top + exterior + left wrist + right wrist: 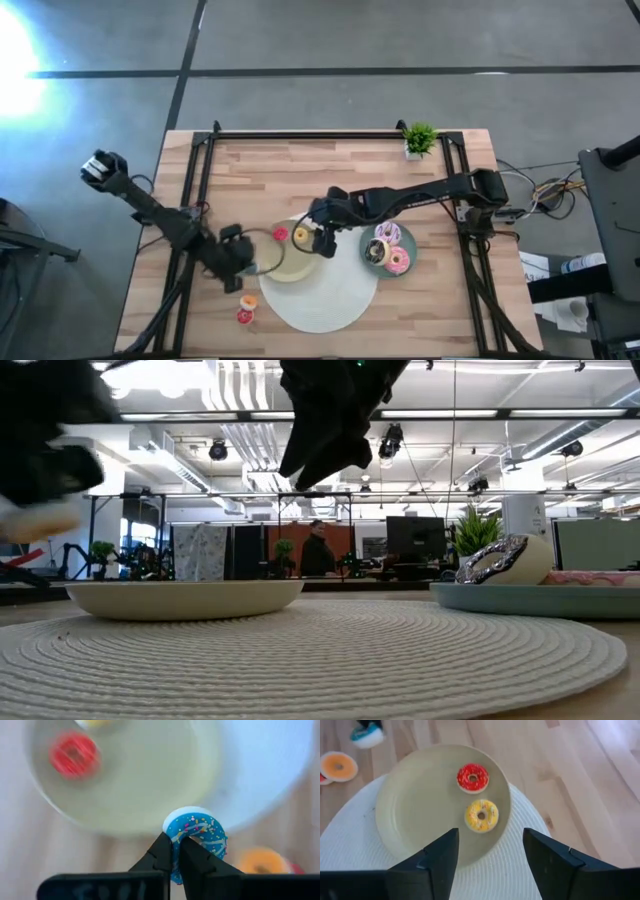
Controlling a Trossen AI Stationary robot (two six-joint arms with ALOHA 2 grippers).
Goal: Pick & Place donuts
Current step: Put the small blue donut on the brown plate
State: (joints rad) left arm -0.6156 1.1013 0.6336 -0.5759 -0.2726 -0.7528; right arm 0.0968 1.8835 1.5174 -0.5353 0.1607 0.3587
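My left gripper (pixel 243 262) is shut on a blue mini donut (pixel 197 832), lifted above the table just off the left rim of the beige plate (pixel 285 262). A red mini donut (pixel 472 777) and a yellow mini donut (pixel 481 816) lie flat in that plate. My right gripper (pixel 490 837) is open and empty above the plate's right part, near the yellow donut. An orange mini donut (pixel 248 301) lies on the table to the near left. Three larger donuts lie on the teal plate (pixel 405 240). My left gripper pinches the blue donut's ring on its near side (pixel 175 865) between the two fingers. One finger (pixel 192 857) seems to reach into the hole and the other (pixel 160 855) is outside. The donut stands tilted, its sprinkled face toward the wrist camera, lifted clear of table and plate.
The beige plate rests on a big white round mat (pixel 320 300). A small red piece (pixel 244 316) lies by the orange donut. A potted plant (pixel 419 140) stands at the far edge. Black frame rails (pixel 195 170) run along the table's left and right sides.
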